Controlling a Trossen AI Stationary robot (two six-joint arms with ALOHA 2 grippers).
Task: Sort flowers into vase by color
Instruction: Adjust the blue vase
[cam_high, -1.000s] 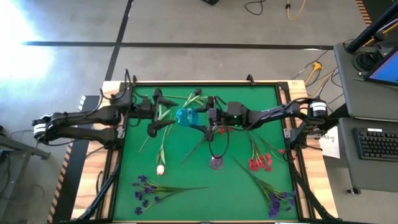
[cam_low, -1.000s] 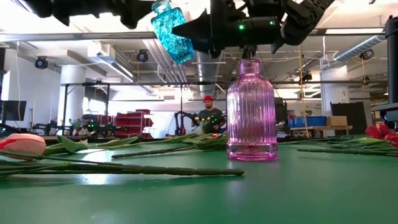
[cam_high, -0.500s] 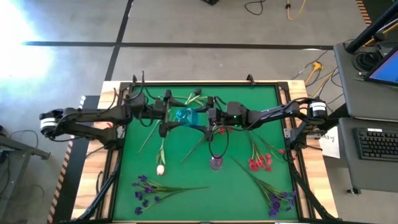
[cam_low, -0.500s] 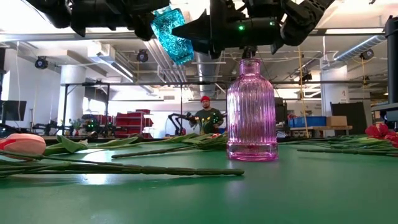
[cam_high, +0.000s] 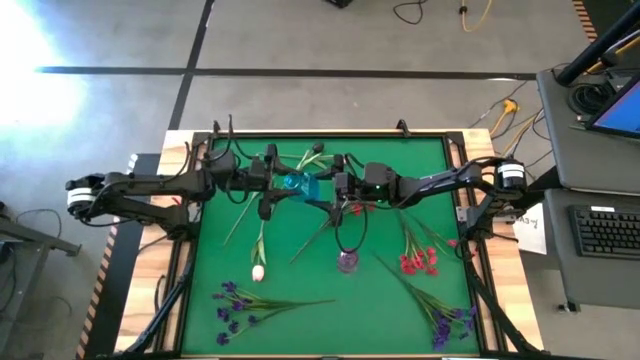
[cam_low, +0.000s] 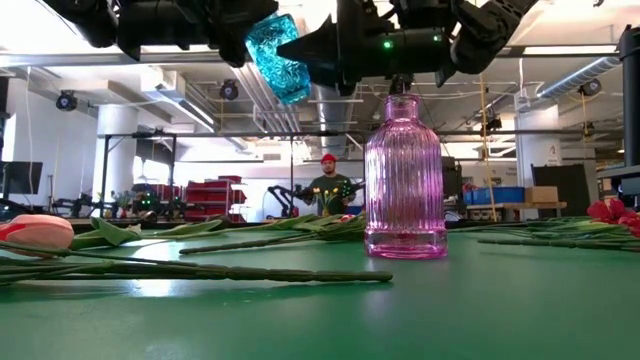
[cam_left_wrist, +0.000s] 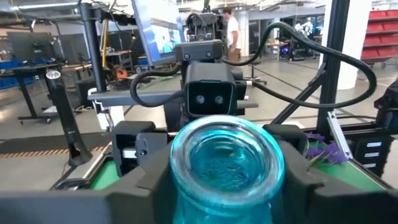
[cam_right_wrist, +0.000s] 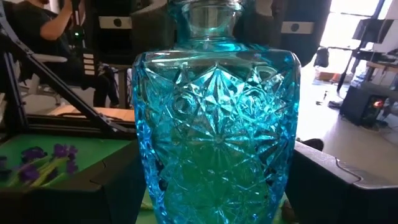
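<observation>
Flowers (cam_high: 258, 250) lie flat on the mat beneath the airborne blue vase (cam_high: 298, 186); right gripper (cam_high: 335, 189) clamps its body, left gripper (cam_high: 272, 184) closing round its neck.

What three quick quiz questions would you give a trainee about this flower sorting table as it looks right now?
1. True or false: the blue vase stands on the green mat.
2. Which vase stands upright on the mat? A pink, B blue, C clear.
3. Which gripper clamps the blue vase's body?

Key:
1. False, it is held in the air.
2. A, the pink vase.
3. The right gripper.
</observation>
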